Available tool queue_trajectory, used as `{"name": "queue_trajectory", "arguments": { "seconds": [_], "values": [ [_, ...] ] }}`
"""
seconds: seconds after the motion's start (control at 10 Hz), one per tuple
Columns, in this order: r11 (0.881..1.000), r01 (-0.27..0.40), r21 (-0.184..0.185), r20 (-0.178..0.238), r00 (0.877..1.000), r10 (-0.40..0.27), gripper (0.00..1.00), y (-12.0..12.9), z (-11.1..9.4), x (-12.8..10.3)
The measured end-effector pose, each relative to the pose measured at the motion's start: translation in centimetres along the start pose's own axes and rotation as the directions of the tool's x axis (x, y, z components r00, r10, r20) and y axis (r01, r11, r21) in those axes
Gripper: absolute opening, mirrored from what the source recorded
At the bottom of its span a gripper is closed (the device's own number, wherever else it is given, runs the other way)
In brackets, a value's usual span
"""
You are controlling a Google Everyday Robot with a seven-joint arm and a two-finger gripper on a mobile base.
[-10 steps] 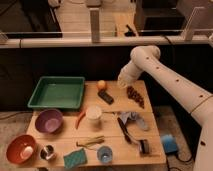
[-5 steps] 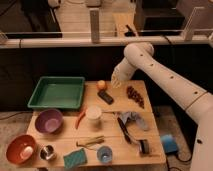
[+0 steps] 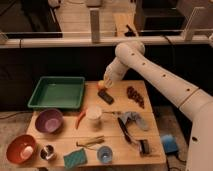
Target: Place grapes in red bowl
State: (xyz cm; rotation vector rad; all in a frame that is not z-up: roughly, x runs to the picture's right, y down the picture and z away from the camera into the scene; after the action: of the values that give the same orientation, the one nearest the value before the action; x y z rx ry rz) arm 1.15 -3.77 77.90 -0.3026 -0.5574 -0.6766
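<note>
Wooden slats make up the desk [image 3: 125,159], which is backed by a dark wall and a pale rail. At its far edge, near the middle, the tool [image 3: 106,83] is held low on the end of the white arm [image 3: 160,75], which reaches in from the right. It is set just above the orange fruit [image 3: 102,84], and whether it is spread or pressed together cannot be told. Just near of the fruit a small black block [image 3: 106,96] is laid.

The grapes [image 3: 135,95] are found to the right of the tool, apart from it, on the far right part of the desk. A green tray [image 3: 35,98] is placed to the left. Nearer the middle a white cup [image 3: 94,114] is stood beside a red chili pepper [image 3: 80,119], and a purple bowl [image 3: 48,120] is set further left. The red bowl [image 3: 15,150] is seen at the near left corner, well apart from the grapes, with a small steel cup [image 3: 47,152] just to its right.
</note>
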Motion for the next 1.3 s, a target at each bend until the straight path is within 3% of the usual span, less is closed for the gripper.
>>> {"name": "queue_trajectory", "arguments": {
  "seconds": [0.4, 0.7, 0.9, 1.1, 1.3],
  "values": [
    [0.990, -0.129, 0.064, -0.029, 0.991, 0.131, 0.05, 2.6, -0.5, 5.0],
    [0.975, -0.212, 0.072, -0.040, 0.976, 0.216, 0.28, 7.2, -1.8, 11.5],
    [0.956, -0.284, 0.076, -0.038, 0.957, 0.288, 0.48, 10.1, -2.0, 15.6],
    [0.925, -0.370, 0.082, -0.050, 0.926, 0.375, 0.71, 13.2, -0.8, 19.2],
    [0.909, -0.410, 0.081, -0.067, 0.907, 0.415, 0.80, 14.2, 0.3, 20.5]
  ]
}}
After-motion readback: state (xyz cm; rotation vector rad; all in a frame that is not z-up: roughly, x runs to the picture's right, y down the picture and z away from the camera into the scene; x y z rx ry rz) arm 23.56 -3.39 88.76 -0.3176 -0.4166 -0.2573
